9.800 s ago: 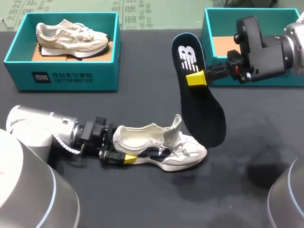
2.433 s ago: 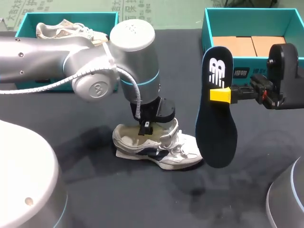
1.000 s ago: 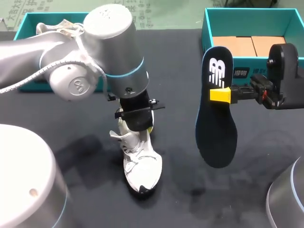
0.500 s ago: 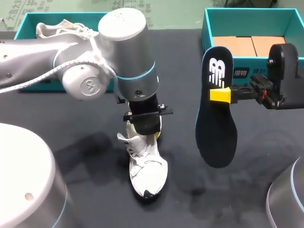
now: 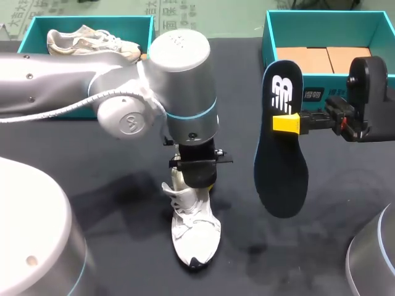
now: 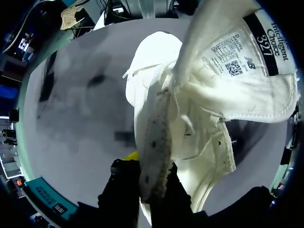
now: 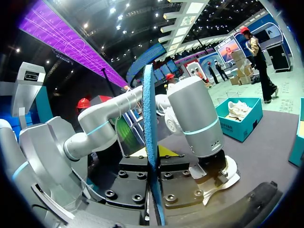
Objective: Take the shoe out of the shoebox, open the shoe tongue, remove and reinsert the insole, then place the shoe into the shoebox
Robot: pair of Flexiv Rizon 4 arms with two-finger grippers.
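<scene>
In the middle of the dark table [image 5: 111, 246], the white shoe [image 5: 194, 231] sat on its sole. The left gripper [image 6: 151, 183] seemed to pinch its side wall near the heel. The right gripper [image 5: 287, 123] held the dark insole [image 5: 281, 179] up in the air beside it. If that thin pinch slipped, the shoe could tip and the insole would miss.

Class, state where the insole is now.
In the head view the insole hangs right of centre, clamped in the right jaws, in front of the right shoebox, right of the shoe.
</scene>
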